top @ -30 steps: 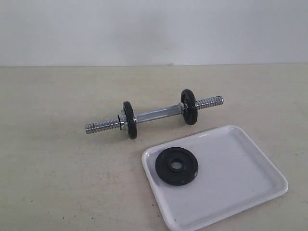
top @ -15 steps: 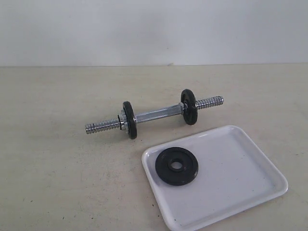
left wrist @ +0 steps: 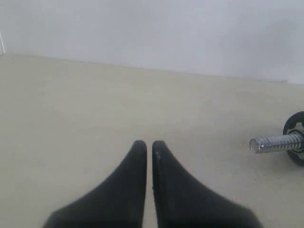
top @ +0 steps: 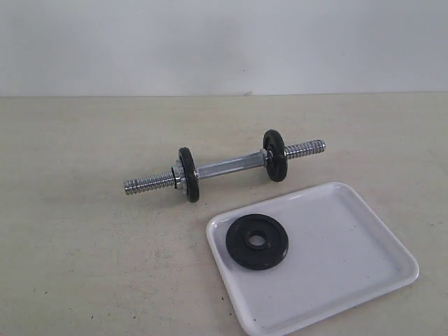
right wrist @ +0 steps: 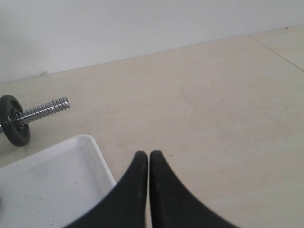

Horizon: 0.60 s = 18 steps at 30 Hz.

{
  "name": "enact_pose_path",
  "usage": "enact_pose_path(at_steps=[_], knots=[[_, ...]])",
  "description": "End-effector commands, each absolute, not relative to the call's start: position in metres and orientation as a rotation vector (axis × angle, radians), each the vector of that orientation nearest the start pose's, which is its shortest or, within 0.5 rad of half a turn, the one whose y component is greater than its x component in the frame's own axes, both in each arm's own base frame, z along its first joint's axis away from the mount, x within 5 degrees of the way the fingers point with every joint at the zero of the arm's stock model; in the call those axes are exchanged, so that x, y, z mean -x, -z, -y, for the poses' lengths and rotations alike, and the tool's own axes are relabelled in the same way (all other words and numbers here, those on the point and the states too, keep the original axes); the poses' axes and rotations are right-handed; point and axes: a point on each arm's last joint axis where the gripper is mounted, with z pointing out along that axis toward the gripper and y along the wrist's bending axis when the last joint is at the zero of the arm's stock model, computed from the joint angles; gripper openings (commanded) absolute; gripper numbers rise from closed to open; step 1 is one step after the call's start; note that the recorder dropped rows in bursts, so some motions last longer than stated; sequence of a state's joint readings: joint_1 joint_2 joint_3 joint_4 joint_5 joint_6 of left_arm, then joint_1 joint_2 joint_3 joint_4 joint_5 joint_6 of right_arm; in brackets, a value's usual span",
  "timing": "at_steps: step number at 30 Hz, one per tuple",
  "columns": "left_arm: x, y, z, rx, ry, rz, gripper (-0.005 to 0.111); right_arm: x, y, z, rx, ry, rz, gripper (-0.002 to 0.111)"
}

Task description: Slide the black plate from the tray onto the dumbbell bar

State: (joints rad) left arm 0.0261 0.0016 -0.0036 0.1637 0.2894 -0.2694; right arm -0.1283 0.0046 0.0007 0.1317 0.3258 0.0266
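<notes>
The left claw [left wrist: 148, 144] and right claw [right wrist: 148, 154] were pressed together, empty, and the plate [top: 257, 241] was seen lying flat in the tray [top: 350, 269] near the bar [top: 227, 168], so it could be dropped or jammed on the threads if gripped poorly or tilted.

Illumination even, diffuse and fairly bright; only faint soft shadows lie under the dumbbell bar [top: 227, 168] and the tray [top: 350, 245]. Both wrist views are soft: black jaws blurred and featureless, the bench [left wrist: 71, 104] beyond them washed pale.
</notes>
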Motion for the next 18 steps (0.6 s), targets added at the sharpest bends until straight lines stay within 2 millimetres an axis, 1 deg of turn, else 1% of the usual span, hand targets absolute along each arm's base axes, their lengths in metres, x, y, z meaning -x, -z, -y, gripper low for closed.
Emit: enact_pose_path(at_steps=[1,3,5,7,9,10,12,14,18], knots=[[-0.056,-0.204,-0.003,0.12,0.045,-1.584,0.004,-0.054,-0.186,0.004,-0.217,-0.042,-1.774,0.0],[-0.055,-0.22,0.0,0.082,0.072,-1.401,0.004,-0.054,-0.186,0.004,-0.217,-0.042,-1.774,0.0],[-0.049,-0.241,0.003,0.037,0.103,-1.173,0.004,-0.054,-0.186,0.004,-0.217,-0.042,-1.774,0.0],[-0.039,-0.259,0.007,-0.007,0.133,-0.938,0.004,-0.054,-0.186,0.004,-0.217,-0.042,-1.774,0.0],[-0.026,-0.273,0.01,-0.044,0.156,-0.737,0.004,-0.054,-0.186,0.004,-0.217,-0.042,-1.774,0.0],[-0.019,-0.278,0.011,-0.062,0.167,-0.635,0.004,-0.054,-0.186,0.004,-0.217,-0.042,-1.774,0.0],[-0.007,-0.285,0.013,-0.088,0.183,-0.485,0.004,-0.054,-0.186,0.004,-0.217,-0.042,-1.774,0.0],[0.002,-0.289,0.014,-0.103,0.207,-0.384,0.004,-0.054,-0.186,0.004,-0.217,-0.042,-1.774,0.0],[0.005,-0.291,0.014,-0.091,0.323,-0.347,0.004,-0.054,-0.186,0.004,-0.217,-0.042,-1.774,0.0]])
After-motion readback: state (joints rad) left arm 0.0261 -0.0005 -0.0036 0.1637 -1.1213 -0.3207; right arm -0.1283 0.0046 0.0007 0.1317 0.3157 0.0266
